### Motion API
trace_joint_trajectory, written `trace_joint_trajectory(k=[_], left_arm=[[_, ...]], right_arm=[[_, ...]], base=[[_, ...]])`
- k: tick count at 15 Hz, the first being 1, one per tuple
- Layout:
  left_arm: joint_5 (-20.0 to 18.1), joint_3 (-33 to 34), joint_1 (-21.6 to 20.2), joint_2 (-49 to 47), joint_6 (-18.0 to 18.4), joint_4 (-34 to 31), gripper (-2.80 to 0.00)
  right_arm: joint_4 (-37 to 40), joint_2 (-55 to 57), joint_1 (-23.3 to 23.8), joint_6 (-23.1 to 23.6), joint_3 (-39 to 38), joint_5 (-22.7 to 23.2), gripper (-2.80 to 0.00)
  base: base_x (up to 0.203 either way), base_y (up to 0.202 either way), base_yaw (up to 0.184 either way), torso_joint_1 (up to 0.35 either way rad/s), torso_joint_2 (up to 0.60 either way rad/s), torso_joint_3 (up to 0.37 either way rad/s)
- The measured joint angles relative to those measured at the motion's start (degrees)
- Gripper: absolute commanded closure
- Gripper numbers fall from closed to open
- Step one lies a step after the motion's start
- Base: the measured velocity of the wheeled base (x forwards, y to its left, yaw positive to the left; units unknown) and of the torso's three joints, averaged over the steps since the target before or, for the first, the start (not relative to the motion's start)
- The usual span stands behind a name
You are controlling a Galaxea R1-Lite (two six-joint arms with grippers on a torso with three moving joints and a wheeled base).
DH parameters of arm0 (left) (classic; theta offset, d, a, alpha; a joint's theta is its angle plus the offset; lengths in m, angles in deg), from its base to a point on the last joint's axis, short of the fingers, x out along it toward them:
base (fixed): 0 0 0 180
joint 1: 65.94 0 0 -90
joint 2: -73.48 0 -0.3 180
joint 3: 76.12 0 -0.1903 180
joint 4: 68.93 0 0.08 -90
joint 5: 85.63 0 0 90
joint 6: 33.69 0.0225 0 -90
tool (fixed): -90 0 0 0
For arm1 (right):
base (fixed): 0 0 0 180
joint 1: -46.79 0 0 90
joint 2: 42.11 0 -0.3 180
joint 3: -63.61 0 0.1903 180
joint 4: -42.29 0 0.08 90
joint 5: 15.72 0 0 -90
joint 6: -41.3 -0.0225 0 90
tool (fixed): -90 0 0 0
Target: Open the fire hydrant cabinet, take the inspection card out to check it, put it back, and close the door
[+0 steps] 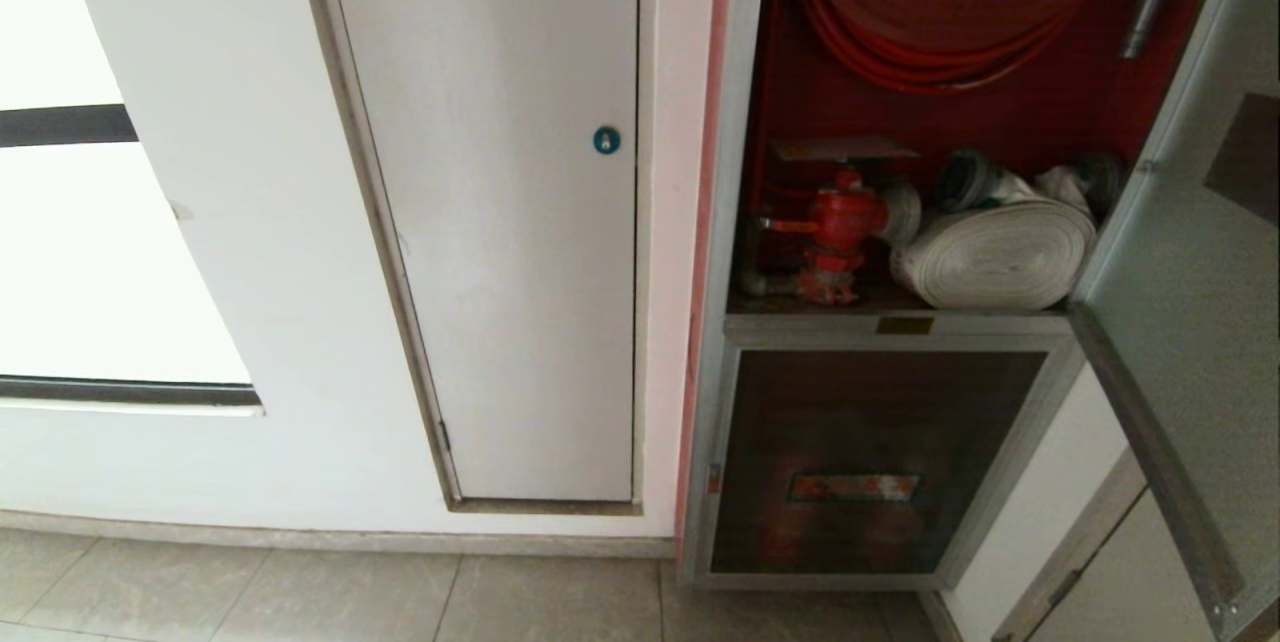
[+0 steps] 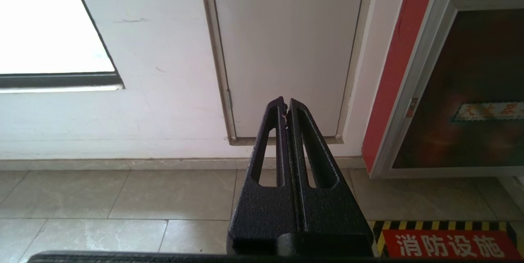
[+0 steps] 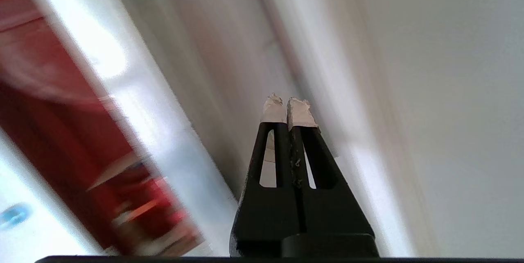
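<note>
The fire hydrant cabinet (image 1: 728, 222) stands open and shows its red inside, a red hose reel (image 1: 940, 12), a red valve (image 1: 843, 222) and a white rolled hose (image 1: 1000, 257). The tan inspection card (image 1: 845, 149) lies flat just above the valve. The door (image 1: 1190, 322) is swung out to the right. Neither arm shows in the head view. My right gripper (image 3: 286, 105) is shut and empty, its taped tips pointing at pale surfaces beside the blurred red cabinet inside (image 3: 61, 132). My left gripper (image 2: 285, 105) is shut and empty, low, aimed at the wall base.
A plain white panel (image 1: 500, 222) with a blue round lock (image 1: 606, 139) is left of the cabinet. Below the shelf sits a smaller dark glass panel (image 1: 860, 402) with a reddish label. A bright window (image 1: 90, 252) is far left. A hazard-striped sign (image 2: 446, 244) lies on the tiled floor (image 1: 300, 592).
</note>
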Motion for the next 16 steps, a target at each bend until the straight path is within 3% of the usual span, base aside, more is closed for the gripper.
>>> trace_joint_trajectory(k=[4, 6, 10, 16], left_arm=[[0.0, 0.0, 0.0, 0.0, 0.0, 0.0, 0.00], [0.0, 0.0, 0.0, 0.0, 0.0, 0.0, 0.00], [0.0, 0.0, 0.0, 0.0, 0.0, 0.0, 0.00], [0.0, 0.0, 0.0, 0.0, 0.0, 0.0, 0.00]], right_arm=[[5.7, -2.2, -12.5, 3.1, 2.3, 0.6, 0.00], [11.1, -2.2, -17.2, 3.4, 5.8, 3.0, 0.00], [21.9, 2.8, -22.6, 3.4, 15.9, 9.4, 0.00], [23.6, 21.3, -31.0, 3.5, 33.1, 9.9, 0.00]], base=[[0.000, 0.000, 0.000, 0.000, 0.00, 0.000], [0.000, 0.000, 0.000, 0.000, 0.00, 0.000], [0.000, 0.000, 0.000, 0.000, 0.00, 0.000], [0.000, 0.000, 0.000, 0.000, 0.00, 0.000]])
